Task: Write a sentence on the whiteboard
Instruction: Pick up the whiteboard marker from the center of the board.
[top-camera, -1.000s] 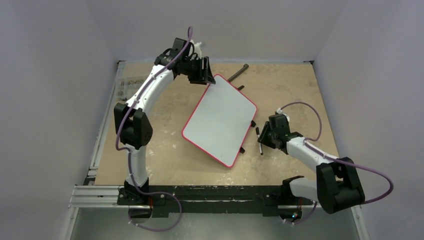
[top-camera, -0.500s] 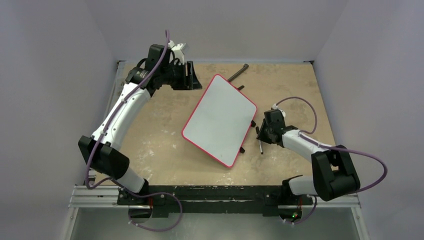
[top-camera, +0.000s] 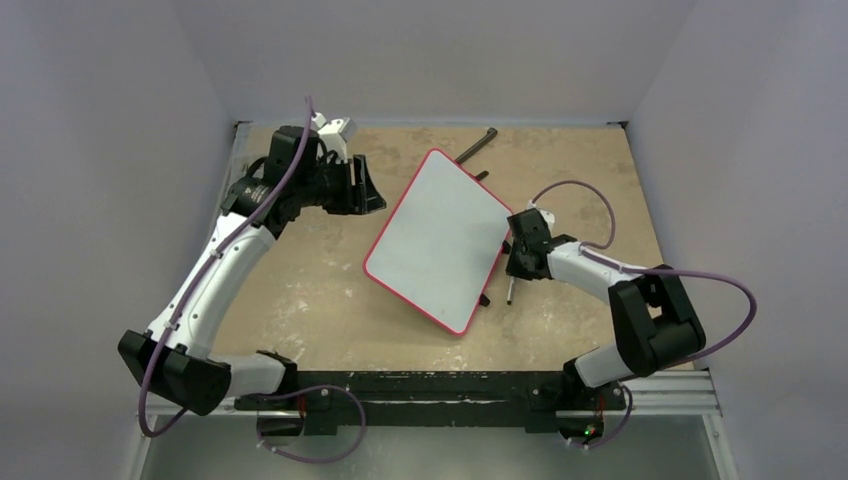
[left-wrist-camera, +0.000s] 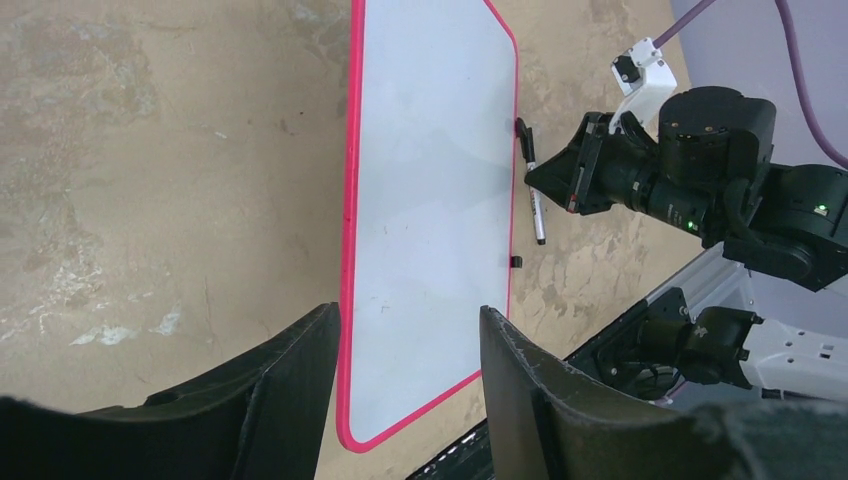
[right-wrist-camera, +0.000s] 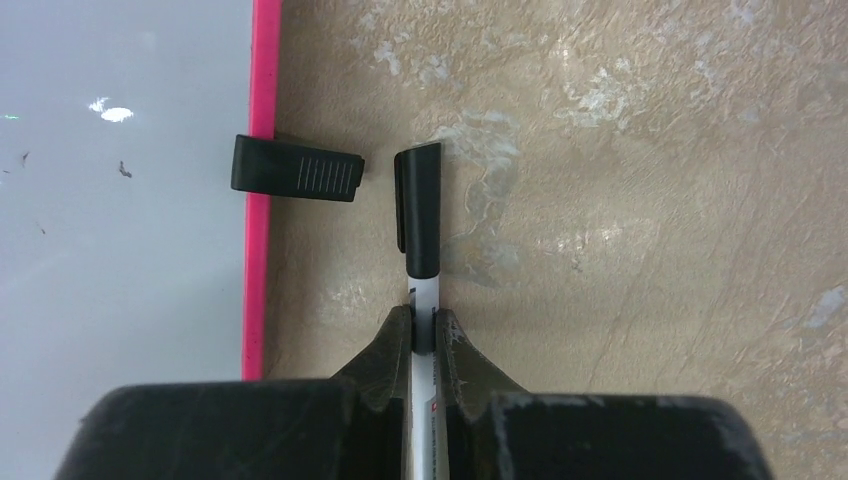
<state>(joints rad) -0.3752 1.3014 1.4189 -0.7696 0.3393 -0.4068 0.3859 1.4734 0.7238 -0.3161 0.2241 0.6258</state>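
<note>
My right fingers (right-wrist-camera: 393, 350) are clamped on the marker (right-wrist-camera: 418, 210) at the bottom centre of the wrist view, down at the table (right-wrist-camera: 650, 200). They grip the barrel behind the black cap, which I judge must come off before writing. Just left, a black clip (right-wrist-camera: 296, 168) juts from the whiteboard (top-camera: 440, 240), which lies tilted mid-frame overhead with nothing written on it yet. Upper left, my left fingers (left-wrist-camera: 290, 390) hang open and empty, apart from the board

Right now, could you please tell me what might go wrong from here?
The cap is on the marker, so strokes would leave nothing. The right fingers pinch it at one narrow spot, so it may twist. The whiteboard lies unheld, the left fingers open and off it, so it may slide.
</note>
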